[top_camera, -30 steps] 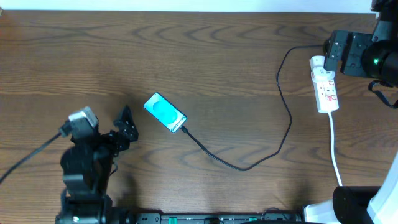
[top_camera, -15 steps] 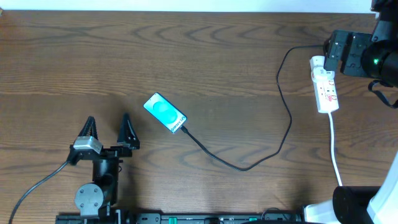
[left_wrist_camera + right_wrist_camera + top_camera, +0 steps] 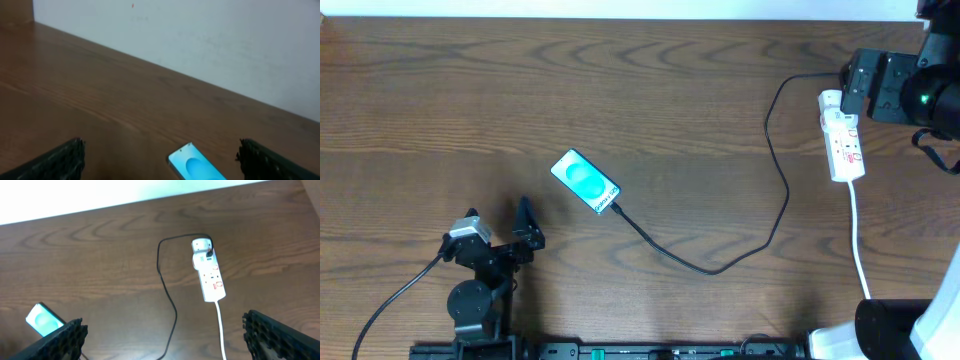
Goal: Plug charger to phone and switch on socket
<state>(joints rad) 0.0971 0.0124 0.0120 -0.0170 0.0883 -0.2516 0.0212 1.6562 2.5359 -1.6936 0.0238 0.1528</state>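
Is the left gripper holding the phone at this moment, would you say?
No, the left gripper stands open, well apart from the phone.

Black arms, ribbed claw fingers (green LED)

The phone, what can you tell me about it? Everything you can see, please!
The phone is a small rectangle with a dark rim and a lit teal-and-white screen facing up. It lies flat and slanted on the brown wooden table, near the middle. The thin black charger meets its lower-right end and looks plugged in. Nothing else touches it.
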